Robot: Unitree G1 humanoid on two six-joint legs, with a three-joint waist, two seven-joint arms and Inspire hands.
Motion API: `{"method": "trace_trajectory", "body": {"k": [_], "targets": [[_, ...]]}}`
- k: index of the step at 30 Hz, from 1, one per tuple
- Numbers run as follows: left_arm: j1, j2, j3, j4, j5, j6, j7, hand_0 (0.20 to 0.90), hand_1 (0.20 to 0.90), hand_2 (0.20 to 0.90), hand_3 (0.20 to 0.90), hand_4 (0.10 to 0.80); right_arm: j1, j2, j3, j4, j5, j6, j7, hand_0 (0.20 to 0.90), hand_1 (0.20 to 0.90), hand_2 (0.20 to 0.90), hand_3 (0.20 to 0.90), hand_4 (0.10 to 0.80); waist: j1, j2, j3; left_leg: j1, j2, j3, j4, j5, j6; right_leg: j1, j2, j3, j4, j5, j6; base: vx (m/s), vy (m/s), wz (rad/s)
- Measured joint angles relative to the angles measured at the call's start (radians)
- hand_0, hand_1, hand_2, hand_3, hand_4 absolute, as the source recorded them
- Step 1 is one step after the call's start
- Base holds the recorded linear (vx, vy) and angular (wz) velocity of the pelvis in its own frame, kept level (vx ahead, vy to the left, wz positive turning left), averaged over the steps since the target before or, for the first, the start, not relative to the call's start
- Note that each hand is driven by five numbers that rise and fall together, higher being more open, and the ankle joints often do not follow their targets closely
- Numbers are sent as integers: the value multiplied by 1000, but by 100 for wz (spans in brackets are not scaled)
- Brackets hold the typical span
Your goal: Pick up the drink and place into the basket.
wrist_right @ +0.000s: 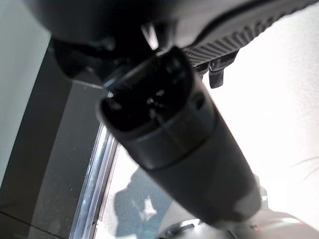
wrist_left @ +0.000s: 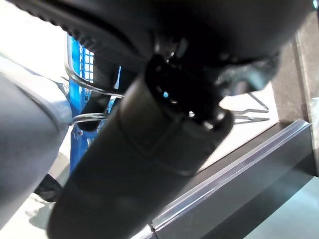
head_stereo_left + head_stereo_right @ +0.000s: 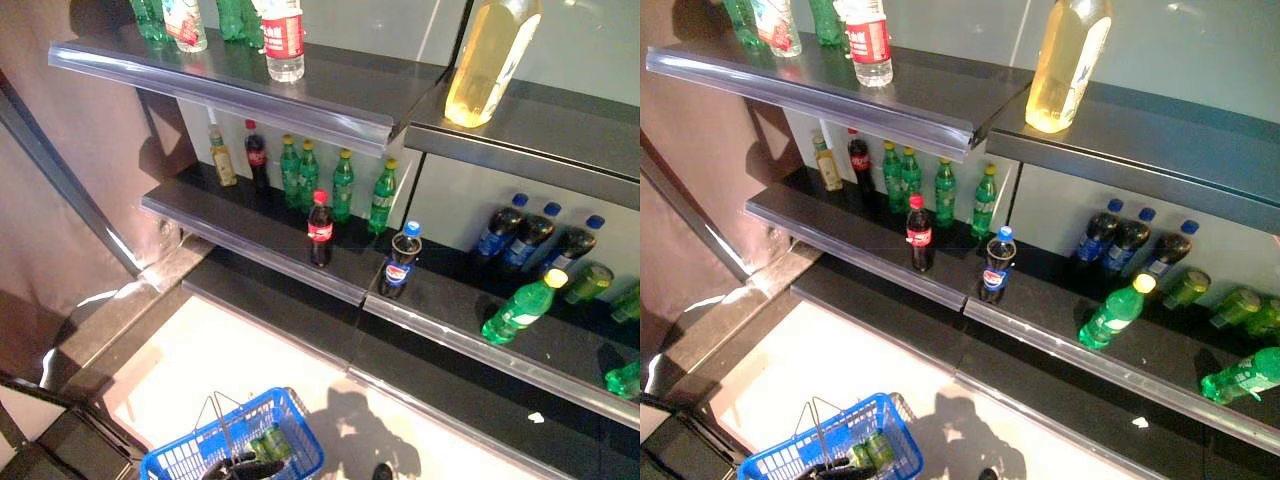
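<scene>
The left hand (image 3: 243, 467) curls round the wire handles of the blue plastic basket (image 3: 290, 420), bottom left, keeping it ready for drinks. The right hand holds nothing; its fingers are partly hidden, so I cannot tell how far open it is.

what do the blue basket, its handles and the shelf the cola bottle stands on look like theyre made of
Blue basket: seemingly moulded plastic, an open grid wall in uniform bright blue. Handles: thin bare wire loops, grey and slightly shiny, so probably metal. Shelf under the cola bottle: a dark, smooth, reflective board, maybe painted metal or laminate; its front edge carries a clear glossy strip, apparently plastic.
</scene>
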Motion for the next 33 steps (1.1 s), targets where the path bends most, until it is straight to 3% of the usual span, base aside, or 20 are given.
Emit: {"method": "trace_trajectory", "body": {"k": [19, 23, 30, 33], "targets": [[31, 1, 1, 7, -2, 3, 6, 300, 300, 300, 200, 100, 27, 1, 3, -1, -31, -26, -27, 900, 900, 900, 900, 800, 0, -1, -38, 3, -1, 0, -8, 3, -4, -1, 0, -1, 0, -1, 2, 0, 0, 0], [31, 3, -4, 7, -1, 7, 7, 300, 300, 300, 200, 100, 27, -7, 92, -43, -209, -72, -70, 900, 900, 900, 900, 800, 2, -4, -41, 3, 0, -2, -8, 3, -4, 0, 0, -2, 0, -1, 2, 3, -8, 0], [34, 6, -7, -2, 0, 9, 8, 300, 300, 300, 200, 100, 0, -21, 196, -126, -315, -137, -103, 900, 900, 900, 900, 800, 18, -12, -45, 3, 1, -25, -8, 4, -4, 13, -1, -26, -1, -4, 3, 15, -19, 10], [45, 5, -7, -15, 1, 19, 25, 300, 300, 300, 200, 100, -2, -84, 260, -322, -315, -209, -111, 900, 900, 900, 900, 800, 26, -11, -42, 3, 1, -26, -8, 4, -5, 13, -1, -27, -1, -4, 3, 0, 0, 0]]}}
